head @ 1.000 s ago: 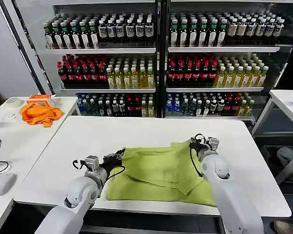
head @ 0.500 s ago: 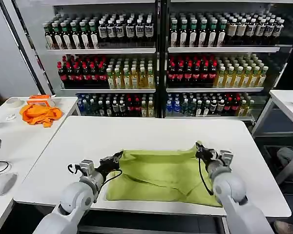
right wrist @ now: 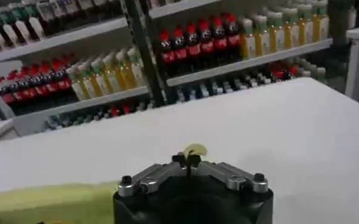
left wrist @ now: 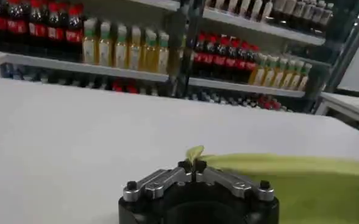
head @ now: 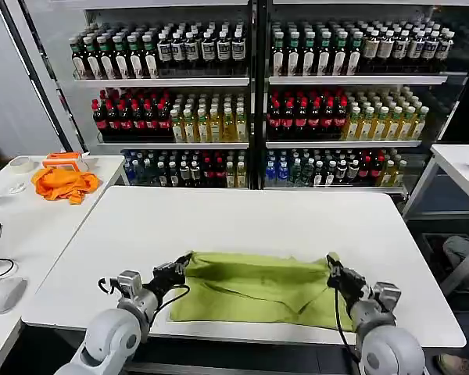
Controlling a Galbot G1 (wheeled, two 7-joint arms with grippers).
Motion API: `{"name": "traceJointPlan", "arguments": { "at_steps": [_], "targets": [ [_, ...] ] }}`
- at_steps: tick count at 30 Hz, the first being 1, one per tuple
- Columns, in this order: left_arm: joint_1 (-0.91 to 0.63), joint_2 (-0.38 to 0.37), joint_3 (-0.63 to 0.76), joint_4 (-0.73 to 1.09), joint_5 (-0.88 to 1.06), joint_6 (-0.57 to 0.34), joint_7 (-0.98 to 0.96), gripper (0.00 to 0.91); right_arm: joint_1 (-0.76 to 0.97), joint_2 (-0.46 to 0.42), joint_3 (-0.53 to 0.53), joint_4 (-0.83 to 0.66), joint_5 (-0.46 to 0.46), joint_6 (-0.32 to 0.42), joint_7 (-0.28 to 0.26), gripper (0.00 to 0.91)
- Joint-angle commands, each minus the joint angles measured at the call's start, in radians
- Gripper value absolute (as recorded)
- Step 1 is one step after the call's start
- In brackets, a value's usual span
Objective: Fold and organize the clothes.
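T-shirt [head: 254, 287]: light yellow-green, lying on the near half of the white table [head: 242, 219], centred between the two arms. Long axis runs left to right. The far edge appears raised and drawn toward the near side, forming a fold line across the cloth; the near edge lies flat close to the table's near rim. No print is visible on the upward side.

Left gripper [head: 183, 266]: at the far-left corner of the shirt, fingers closed on a pinch of the cloth. From it the shirt extends to the right. The left wrist view confirms this: a tab of green fabric [left wrist: 194, 152] stands up between the meeting fingertips [left wrist: 193, 165], with the shirt's edge trailing off to one side.

Right gripper [head: 333, 270]: at the far-right corner, likewise clamped on the fabric; the shirt extends left from it. The right wrist view shows a small curl of cloth [right wrist: 195, 150] held at the closed tips [right wrist: 186, 161].

Governing relation: both held corners lie on one left-right line, far of the loose near hem, each arm equally near its own corner. My judgement is that the fold depends on carrying both corners evenly nearward so the edges meet square.

View difference: the head camera gives the whole shirt outline; the wrist cameras alone show the pinch itself.

Surroundings: orange cloth [head: 62, 183] on the side table, far left, well apart; stocked drink shelves [head: 250, 101] behind.
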Motion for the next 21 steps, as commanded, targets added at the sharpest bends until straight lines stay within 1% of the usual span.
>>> {"name": "traceJointPlan", "arguments": {
  "at_steps": [1, 2, 4, 5, 6, 7, 8, 9, 10, 15, 16, 18, 21],
  "targets": [
    [0.078, -0.013, -0.016, -0.017, 0.036, -0.006, 0.002, 0.040, -0.102, 0.020, 0.035, 0.044, -0.039, 0.004, 0.001, 0.000],
    [0.080, -0.014, -0.016, -0.014, 0.044, -0.007, 0.002, 0.040, -0.101, 0.022, 0.034, 0.038, -0.039, 0.003, 0.003, 0.000],
    [0.082, -0.016, -0.016, -0.007, 0.066, -0.012, 0.003, 0.071, -0.095, 0.027, 0.028, 0.026, -0.044, 0.000, 0.005, 0.000],
    [0.083, -0.017, -0.016, -0.004, 0.074, -0.014, 0.004, 0.171, -0.091, 0.029, 0.024, 0.021, -0.046, 0.001, 0.006, 0.000],
    [0.085, -0.017, -0.015, -0.002, 0.093, -0.022, 0.014, 0.292, -0.086, 0.031, 0.019, 0.018, -0.048, -0.003, 0.007, 0.000],
    [0.086, -0.016, -0.014, 0.001, 0.108, -0.025, 0.023, 0.725, -0.084, 0.031, 0.018, 0.018, -0.049, -0.006, 0.008, 0.000],
    [0.086, -0.017, -0.013, 0.002, 0.114, -0.026, 0.027, 0.897, -0.082, 0.033, 0.014, 0.018, -0.051, -0.012, 0.008, 0.111],
    [0.084, -0.017, -0.011, 0.005, 0.133, -0.026, 0.030, 0.907, -0.080, 0.032, 0.009, 0.017, -0.054, -0.019, 0.011, 0.715],
    [0.081, -0.018, -0.010, 0.006, 0.138, -0.026, 0.031, 0.907, -0.078, 0.031, 0.001, 0.017, -0.059, -0.024, 0.009, 0.907],
    [0.077, -0.026, -0.010, 0.005, 0.183, -0.027, 0.037, 0.907, -0.078, 0.034, -0.016, 0.024, -0.108, -0.023, -0.006, 0.907],
    [0.080, -0.028, -0.012, 0.001, 0.187, -0.027, 0.036, 0.907, -0.083, 0.034, -0.017, 0.029, -0.130, -0.016, -0.016, 0.907],
    [0.086, -0.036, -0.019, -0.006, 0.195, -0.028, 0.026, 0.907, -0.102, 0.028, -0.028, 0.046, -0.182, 0.016, -0.059, 0.907],
    [0.099, -0.059, -0.026, -0.016, 0.212, -0.032, -0.030, 0.907, -0.121, 0.020, -0.038, 0.074, -0.209, 0.038, -0.074, 0.907]
  ]
}}
